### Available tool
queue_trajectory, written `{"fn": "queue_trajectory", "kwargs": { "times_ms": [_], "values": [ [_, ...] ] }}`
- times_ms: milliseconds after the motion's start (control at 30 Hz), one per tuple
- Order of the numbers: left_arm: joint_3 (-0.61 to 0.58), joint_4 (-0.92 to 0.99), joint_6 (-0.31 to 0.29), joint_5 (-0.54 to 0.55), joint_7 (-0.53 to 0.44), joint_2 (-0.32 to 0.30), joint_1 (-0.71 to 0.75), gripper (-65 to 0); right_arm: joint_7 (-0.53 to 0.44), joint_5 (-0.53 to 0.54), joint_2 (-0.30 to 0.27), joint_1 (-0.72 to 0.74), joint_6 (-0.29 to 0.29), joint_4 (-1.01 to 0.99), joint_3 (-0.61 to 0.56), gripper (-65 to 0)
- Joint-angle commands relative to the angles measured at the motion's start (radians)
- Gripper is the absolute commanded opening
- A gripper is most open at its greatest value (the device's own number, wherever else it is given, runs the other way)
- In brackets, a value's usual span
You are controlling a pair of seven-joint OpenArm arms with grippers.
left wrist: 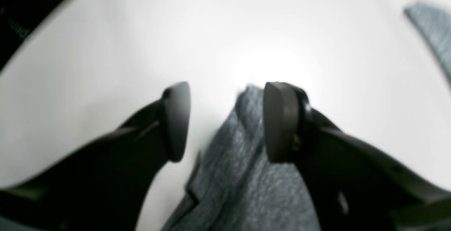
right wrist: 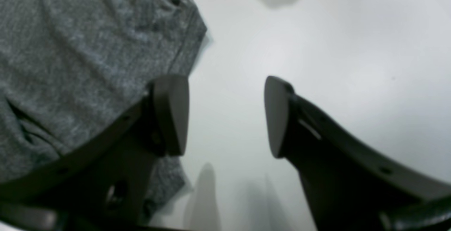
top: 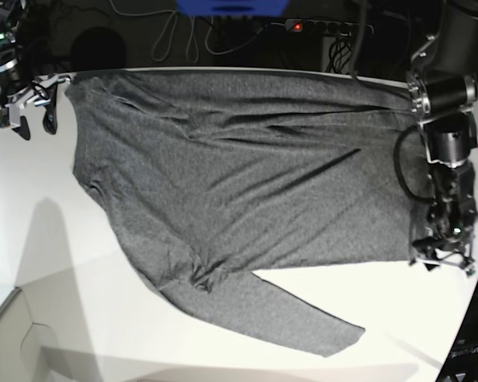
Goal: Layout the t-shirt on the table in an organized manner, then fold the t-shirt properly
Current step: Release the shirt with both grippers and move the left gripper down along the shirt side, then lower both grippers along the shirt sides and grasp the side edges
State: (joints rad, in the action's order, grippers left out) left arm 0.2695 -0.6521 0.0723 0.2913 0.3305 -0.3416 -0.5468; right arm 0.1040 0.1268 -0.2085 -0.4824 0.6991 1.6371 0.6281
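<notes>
T-shirt [top: 247,175] lies spread across the table [top: 56,278], mostly flat — body still wrinkled, one sleeve angled out at the near edge. Layout nearly done; no fold started. Left gripper [left wrist: 225,121] jaws apart over the hem, right gripper [right wrist: 225,116] wide, empty.

**Clutter sitting beyond the counter's far edge**

A blue box [top: 231,6] is showing at the top of the base view, just past the far edge of the counter, cut off by the frame. To its right a dark power strip [top: 328,27] is lying in the shadow, with a small red light [top: 297,26] glowing at its left end. Pale cables [top: 183,36] are looping down against the dark background, left of the blue box.
</notes>
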Motion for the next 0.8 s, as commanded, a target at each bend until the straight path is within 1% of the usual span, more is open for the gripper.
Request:
{"fn": "queue_trajectory", "kwargs": {
  "times_ms": [0, 167, 267, 333, 367, 467, 767],
  "values": [
    [-0.022, 0.022, -0.001, 0.000, -0.052, -0.015, -0.049, -32.4, -0.028, 0.014, -0.016, -0.002, -0.001, 0.013, 0.011, -30.2],
    [-0.071, 0.203, -0.009, -0.002, -0.215, -0.011, -0.089, -32.4, -0.028, 0.014, -0.016, -0.002, -0.001, 0.013, 0.011, -30.2],
    [-0.108, 0.274, -0.098, 0.000, -0.284, -0.009, -0.109, -32.4, -0.028, 0.014, -0.016, -0.002, -0.001, 0.013, 0.008, -30.2],
    [-0.121, 0.295, -0.131, -0.004, -0.319, -0.009, -0.112, -32.4, -0.028, 0.014, -0.016, -0.002, -0.001, 0.013, 0.005, -30.2],
    [-0.121, 0.300, -0.141, -0.005, -0.331, -0.007, -0.112, -32.4, -0.028, 0.014, -0.015, -0.002, -0.001, 0.013, 0.005, -30.2],
    [-0.121, 0.303, -0.139, -0.004, -0.353, -0.007, -0.112, -32.4, -0.028, 0.014, -0.015, -0.002, -0.001, 0.013, 0.005, -30.2],
    [-0.121, 0.305, -0.147, -0.007, -0.353, -0.006, -0.094, -32.5, -0.028, 0.014, -0.016, 0.041, -0.001, 0.013, 0.003, -30.2]
  ]
}}
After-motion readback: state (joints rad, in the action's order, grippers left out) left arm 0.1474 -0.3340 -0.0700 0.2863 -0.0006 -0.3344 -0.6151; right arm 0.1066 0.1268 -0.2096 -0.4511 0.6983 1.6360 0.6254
